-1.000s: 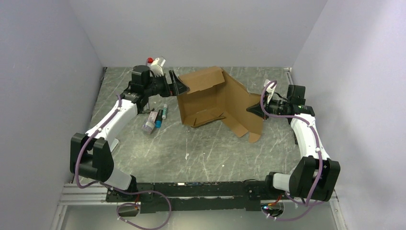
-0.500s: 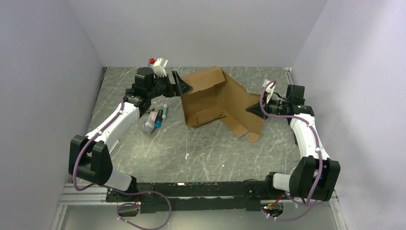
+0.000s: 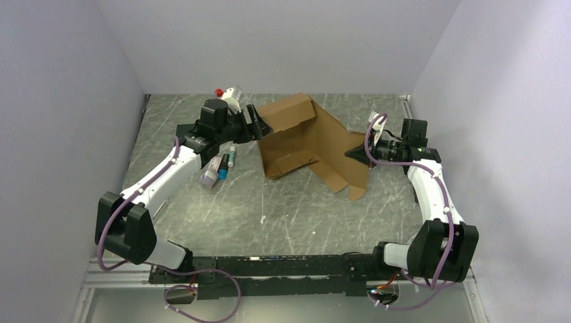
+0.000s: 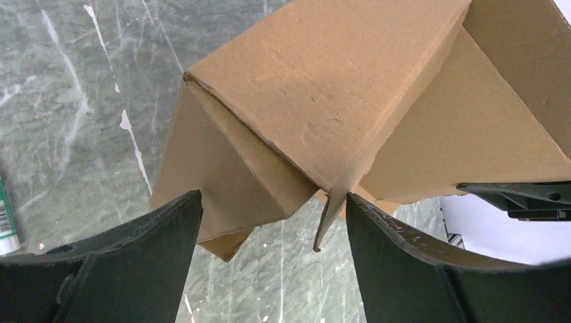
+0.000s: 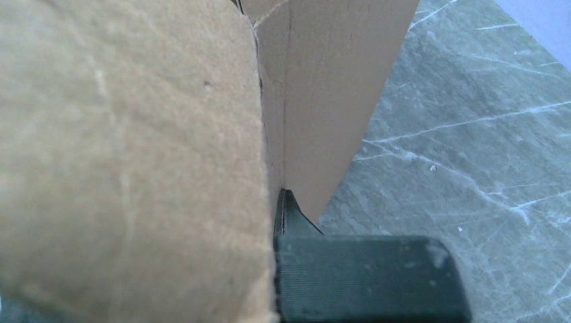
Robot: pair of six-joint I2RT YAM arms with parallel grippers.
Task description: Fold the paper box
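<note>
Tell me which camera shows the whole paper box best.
The top external view: the paper box shows almost whole, flaps and all. The left wrist view catches only one corner at the open left gripper; the right wrist view gives only close, blurred panels.

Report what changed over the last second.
The left hand moved right, up to the paper box, and its open fingers now sit on either side of the box's left corner. The box's left edge shifted a little to the right. The right hand stayed shut on the box's right panel, and the small bottles did not move.
</note>
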